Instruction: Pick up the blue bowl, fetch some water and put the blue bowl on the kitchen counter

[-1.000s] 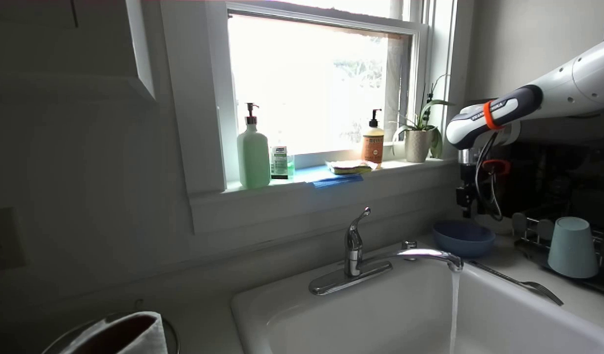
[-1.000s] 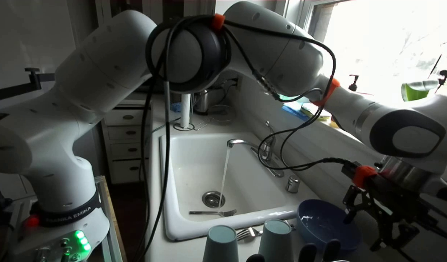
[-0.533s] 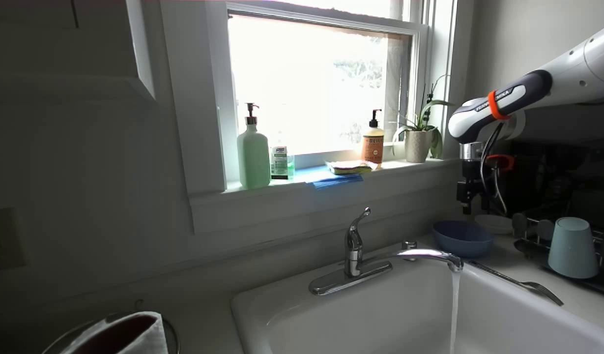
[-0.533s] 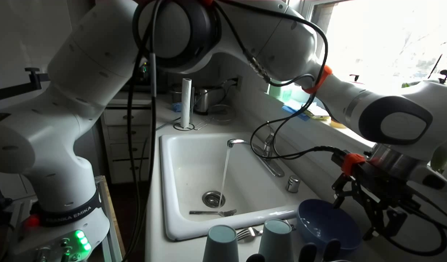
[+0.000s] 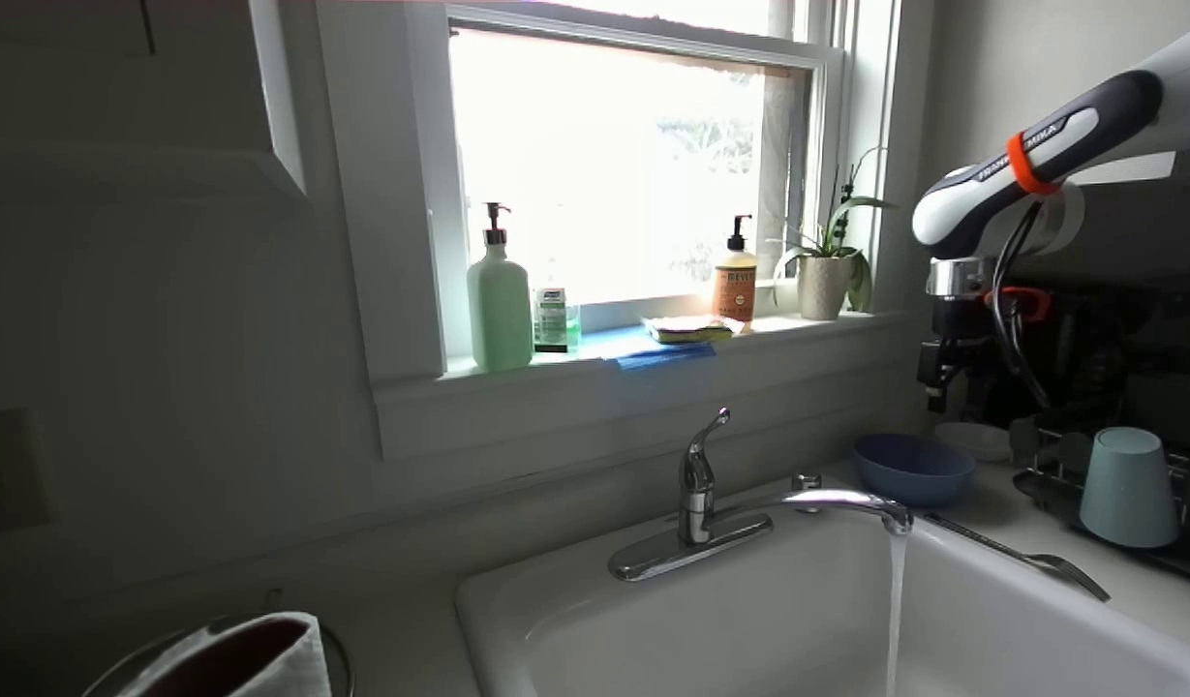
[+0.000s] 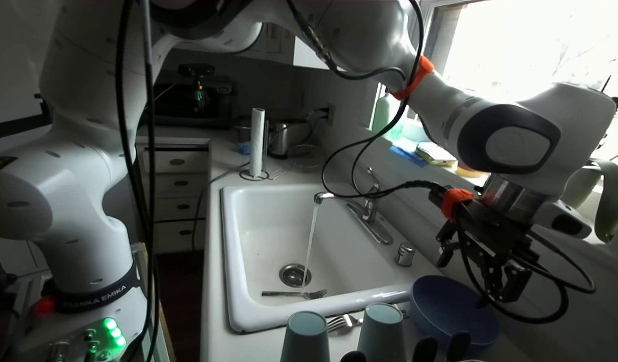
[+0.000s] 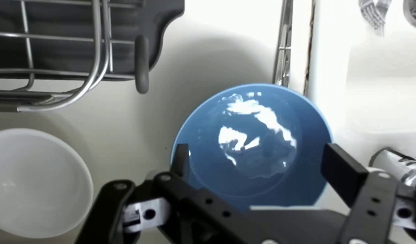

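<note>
The blue bowl stands upright on the counter beside the sink's corner; it also shows in the other exterior angle. In the wrist view, the bowl has wavy bright reflections inside that look like clear liquid. My gripper is open and empty, its fingers spread about as wide as the bowl. In both exterior views, the gripper hangs above the bowl, apart from it. A thin stream of water runs from the faucet into the sink.
A white bowl and a wire dish rack stand close to the blue bowl. Pale cups stand on the rack side. A fork lies by the sink. The faucet and window sill are nearby.
The arm has drawn back and the open gripper has risen, moving away from the bowl. The white bowl behind is now less hidden. The blue bowl stays in place and the water keeps running.
</note>
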### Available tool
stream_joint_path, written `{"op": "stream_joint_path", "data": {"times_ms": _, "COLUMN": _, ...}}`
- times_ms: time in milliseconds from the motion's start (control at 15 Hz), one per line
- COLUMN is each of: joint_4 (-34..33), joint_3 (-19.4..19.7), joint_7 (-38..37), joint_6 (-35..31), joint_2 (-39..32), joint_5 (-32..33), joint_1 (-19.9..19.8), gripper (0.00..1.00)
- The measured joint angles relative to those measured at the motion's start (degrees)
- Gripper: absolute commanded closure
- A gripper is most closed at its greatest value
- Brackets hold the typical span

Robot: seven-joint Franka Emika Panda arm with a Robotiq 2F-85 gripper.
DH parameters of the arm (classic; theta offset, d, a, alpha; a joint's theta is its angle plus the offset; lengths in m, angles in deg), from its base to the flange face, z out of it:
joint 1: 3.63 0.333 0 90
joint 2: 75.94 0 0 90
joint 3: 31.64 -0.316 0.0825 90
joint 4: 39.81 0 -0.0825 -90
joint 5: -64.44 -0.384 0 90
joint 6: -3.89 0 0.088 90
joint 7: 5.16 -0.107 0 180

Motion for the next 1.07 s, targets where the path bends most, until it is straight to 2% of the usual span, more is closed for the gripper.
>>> {"op": "stream_joint_path", "data": {"times_ms": 200, "joint_4": 4.89, "joint_3": 0.07, "joint_7": -0.01, "joint_6": 1.30, "joint_2": 5.87, "joint_5": -0.62, "joint_1": 0.50, "gripper": 0.00}}
{"op": "stream_joint_path", "data": {"times_ms": 600, "joint_4": 11.24, "joint_3": 0.37, "joint_7": 0.01, "joint_6": 9.30, "joint_2": 15.69, "joint_5": -1.69, "joint_1": 3.08, "gripper": 0.00}}
{"op": "stream_joint_path", "data": {"times_ms": 933, "joint_4": 17.41, "joint_3": 0.97, "joint_7": 0.39, "joint_6": 9.54, "joint_2": 22.28, "joint_5": -1.63, "joint_1": 6.31, "gripper": 0.00}}
{"op": "stream_joint_path", "data": {"times_ms": 1067, "joint_4": 17.81, "joint_3": 1.37, "joint_7": 0.37, "joint_6": 9.55, "joint_2": 22.91, "joint_5": -1.63, "joint_1": 6.99, "gripper": 0.00}}
